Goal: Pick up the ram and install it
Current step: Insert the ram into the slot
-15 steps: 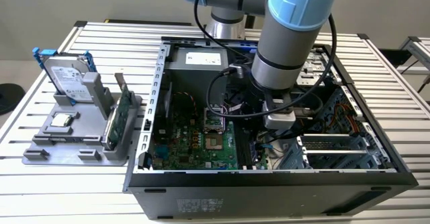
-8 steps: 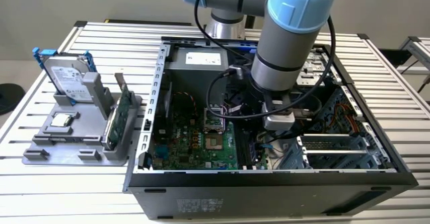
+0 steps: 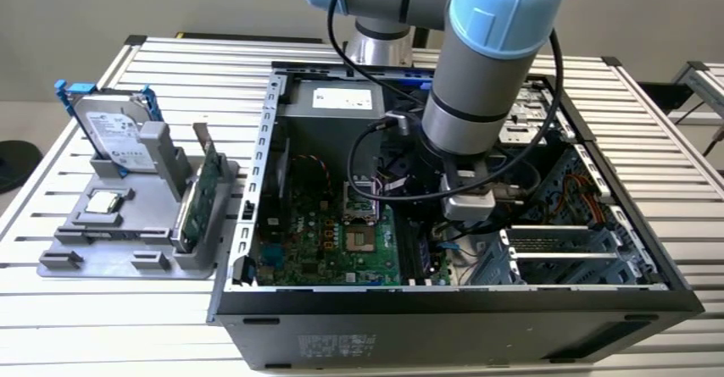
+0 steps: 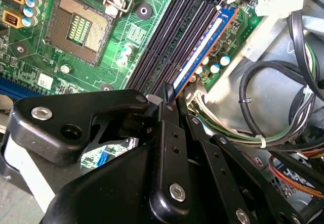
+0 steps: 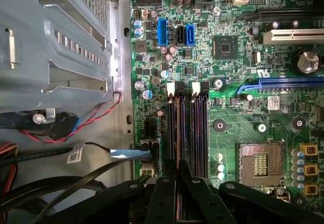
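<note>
The ram [image 4: 202, 47] is a thin board seen edge-on, standing in the outermost of the dark memory slots [image 5: 187, 128] on the green motherboard [image 3: 328, 241]. In both wrist views my gripper [image 4: 171, 96] [image 5: 177, 167] has its black fingers pinched together on the near end of the ram. In the exterior view the gripper [image 3: 453, 233] reaches down inside the open computer case [image 3: 453, 309], towards the exterior view's right of the CPU socket [image 3: 359, 224].
Bundled cables [image 4: 263, 107] run close beside the ram slot, and a metal drive cage [image 5: 55, 42] stands at the board's edge. Outside the case, at the exterior view's left, a grey holder [image 3: 102, 233] carries a hard drive [image 3: 114, 131] and a green expansion card [image 3: 198, 199].
</note>
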{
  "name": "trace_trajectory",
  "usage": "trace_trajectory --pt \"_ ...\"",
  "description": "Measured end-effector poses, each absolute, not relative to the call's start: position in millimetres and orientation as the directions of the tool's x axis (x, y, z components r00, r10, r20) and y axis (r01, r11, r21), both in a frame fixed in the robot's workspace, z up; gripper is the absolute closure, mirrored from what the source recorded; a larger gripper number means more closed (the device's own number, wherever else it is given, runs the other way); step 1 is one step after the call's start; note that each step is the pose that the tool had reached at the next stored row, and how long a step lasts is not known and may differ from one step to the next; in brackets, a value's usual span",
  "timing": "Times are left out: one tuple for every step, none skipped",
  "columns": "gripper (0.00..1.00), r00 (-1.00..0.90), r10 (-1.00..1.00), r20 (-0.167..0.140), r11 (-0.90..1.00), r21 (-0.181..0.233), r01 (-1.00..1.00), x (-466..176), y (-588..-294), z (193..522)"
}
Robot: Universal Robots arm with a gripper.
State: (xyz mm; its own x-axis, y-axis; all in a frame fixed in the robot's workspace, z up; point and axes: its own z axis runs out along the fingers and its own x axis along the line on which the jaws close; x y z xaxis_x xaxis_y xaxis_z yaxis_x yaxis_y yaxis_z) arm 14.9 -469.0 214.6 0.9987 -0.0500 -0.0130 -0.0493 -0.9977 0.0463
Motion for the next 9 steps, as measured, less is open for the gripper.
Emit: trace_trajectory --pt "1.00 0.999 -0.050 -0.013 -0.998 0.046 -0.049 14.9 -468.8 214.4" --pt "1.00 0.999 -0.050 -0.013 -0.998 0.046 -0.049 14.9 -468.7 214.1" --pt "1.00 0.999 -0.050 -0.013 -0.998 0.046 -0.049 14.9 -468.7 214.0" --pt "1.00 0.999 -0.050 -0.013 -0.998 0.046 -0.049 14.9 -468.7 214.0" --pt "1.00 0.999 -0.050 -0.013 -0.998 0.046 -0.049 14.9 -468.7 214.0" --pt "1.00 0.999 -0.050 -0.013 -0.998 0.046 -0.049 15.0 -468.7 214.0" --pt "1.00 0.999 -0.050 -0.013 -0.998 0.046 -0.049 14.9 -468.7 214.0" --pt "1.00 0.999 -0.050 -0.013 -0.998 0.046 -0.049 14.9 -468.7 214.0" --pt "1.00 0.999 -0.050 -0.013 -0.998 0.046 -0.049 15.0 -468.7 214.0"
